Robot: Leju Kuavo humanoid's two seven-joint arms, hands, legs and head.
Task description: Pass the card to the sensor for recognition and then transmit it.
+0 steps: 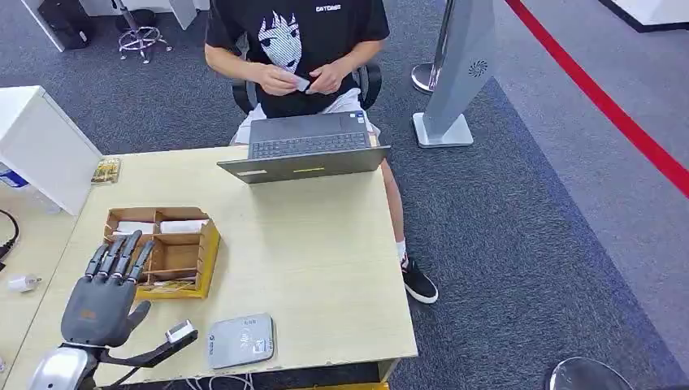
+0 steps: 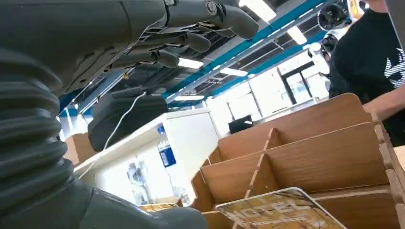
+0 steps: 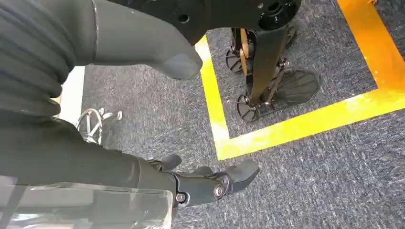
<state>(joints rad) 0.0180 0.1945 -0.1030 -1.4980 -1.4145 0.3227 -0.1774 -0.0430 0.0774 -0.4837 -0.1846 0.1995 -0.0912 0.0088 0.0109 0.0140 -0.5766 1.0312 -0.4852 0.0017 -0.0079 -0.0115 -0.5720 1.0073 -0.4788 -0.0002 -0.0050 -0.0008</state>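
The left robot hand (image 1: 107,288) is held flat above the table (image 1: 325,268), its fingers (image 1: 122,253) spread apart and stretched over the near edge of the wooden card box (image 1: 162,250), with nothing gripped. The step in hand is judged to be the reach for a card, since no card is held yet. A card (image 2: 277,210) is seen lying in the box compartment just below the palm in the left wrist view; it is taken to be the task's thing. The sensor (image 1: 240,340), a flat grey pad, is placed to the thumb side of the robot hand, near the table's front edge. The next move is judged to call for a lowering of the fingers into that compartment and a pinch on the card's edge, followed by a short carry to the sensor. The right robot hand (image 3: 210,183) hangs over the carpet with fingers loosely curled on nothing. The card's print is blurred, and the box's remaining contents are hard to make out.
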